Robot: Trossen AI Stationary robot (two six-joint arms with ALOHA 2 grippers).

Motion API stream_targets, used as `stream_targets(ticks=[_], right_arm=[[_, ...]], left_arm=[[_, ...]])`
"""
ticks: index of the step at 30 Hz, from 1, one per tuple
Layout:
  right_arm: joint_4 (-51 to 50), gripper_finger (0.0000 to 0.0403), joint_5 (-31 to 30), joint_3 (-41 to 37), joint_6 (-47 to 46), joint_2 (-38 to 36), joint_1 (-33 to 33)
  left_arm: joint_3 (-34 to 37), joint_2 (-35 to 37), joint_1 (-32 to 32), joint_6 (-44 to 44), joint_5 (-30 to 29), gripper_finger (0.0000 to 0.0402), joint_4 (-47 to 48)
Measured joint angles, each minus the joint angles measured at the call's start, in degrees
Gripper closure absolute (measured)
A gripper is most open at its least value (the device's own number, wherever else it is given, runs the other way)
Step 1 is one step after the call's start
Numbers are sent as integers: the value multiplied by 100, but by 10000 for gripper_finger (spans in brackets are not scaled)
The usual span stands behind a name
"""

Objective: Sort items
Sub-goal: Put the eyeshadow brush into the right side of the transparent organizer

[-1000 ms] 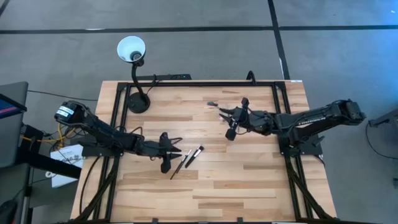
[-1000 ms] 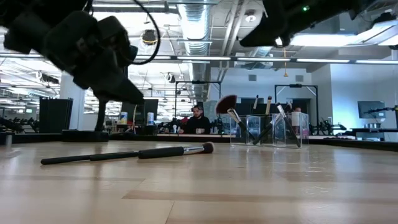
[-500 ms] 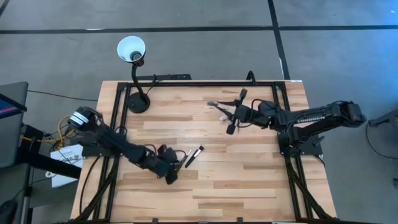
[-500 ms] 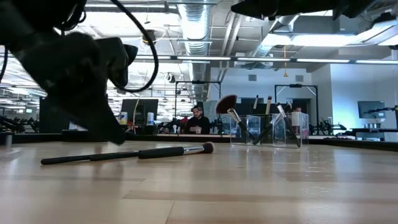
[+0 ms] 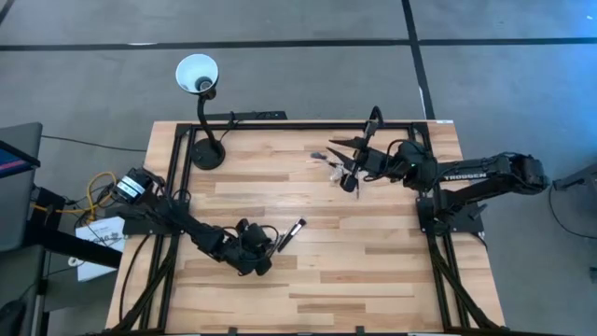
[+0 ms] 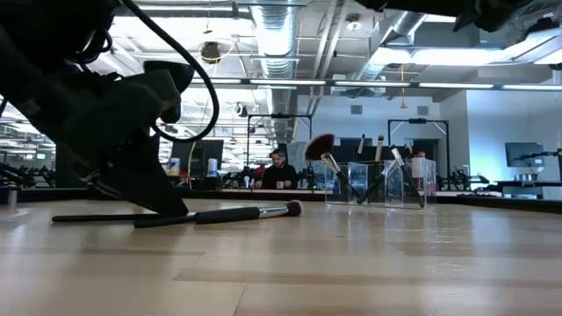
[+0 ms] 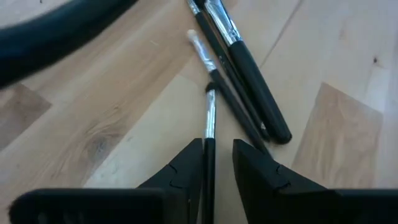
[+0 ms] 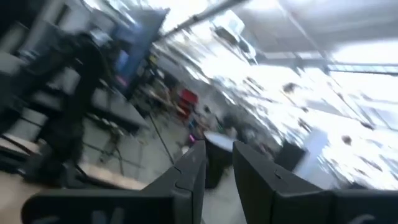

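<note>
Three slim makeup brushes (image 7: 249, 81) lie side by side on the wooden table, ahead of my left gripper (image 7: 217, 149). That gripper (image 5: 259, 257) is down at the table, closing on a fourth thin brush (image 7: 210, 115) with a silvery ferrule. In the low view, this brush's dark handle (image 6: 83, 217) shows to the left of the gripper, and a thicker brush (image 6: 237, 213) lies to the right. My right gripper (image 5: 347, 159) is partly open and raised near the clear holder (image 6: 382, 183), where several brushes stand, one of them fan-shaped (image 6: 318, 145). My left gripper is about to pinch the thin brush between its two fingers, on the dark handle (image 7: 208, 149) just behind the silvery ferrule. The fingers slant down from the table's left and lie across the brush. The brush stays level and low at the table top; whether it is lifted clear, I cannot tell.
A black gooseneck lamp stands with its base (image 5: 207, 149) at the far left corner, its white shade (image 5: 196, 73) beyond the table edge. A black frame (image 5: 280, 124) borders the table. Bare wood (image 5: 354, 280) stretches along the near side. People sit in the room behind (image 6: 279, 171).
My left gripper has moved toward the near edge and down onto the brushes. The thin brush's handle end has shifted a little in the low view. My right gripper has risen, drawn back toward the far edge and tipped upward.
</note>
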State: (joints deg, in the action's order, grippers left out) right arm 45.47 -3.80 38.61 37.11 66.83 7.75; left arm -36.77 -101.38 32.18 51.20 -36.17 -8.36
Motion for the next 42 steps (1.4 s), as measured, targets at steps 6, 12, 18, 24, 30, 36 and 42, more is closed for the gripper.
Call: stream_targets(ticks=[6,12,18,24,30,36,42], right_arm=[[193,330,809,0,88,0,65],[186,330,855,0,90,0,65],[122,330,1004,0,-9,2,8],[-291,330,1332,0,-218,2,-73],[-973,330,1329,0,-569,12,-152],[-1558,330,1291,42,-1114,348,-173],[-1962,328,1288,402,-1765,1292,-175]], left_arm=[[-2,-128,-5,10,-297,346,-6],[4,-138,-199,-209,-388,387,29],[29,-85,-311,-620,-616,390,91],[33,280,-521,-1175,-826,391,121],[37,642,-801,-1702,-794,391,101],[37,1212,-1005,-2747,-786,391,83],[52,2014,-1211,-3464,-488,391,5]])
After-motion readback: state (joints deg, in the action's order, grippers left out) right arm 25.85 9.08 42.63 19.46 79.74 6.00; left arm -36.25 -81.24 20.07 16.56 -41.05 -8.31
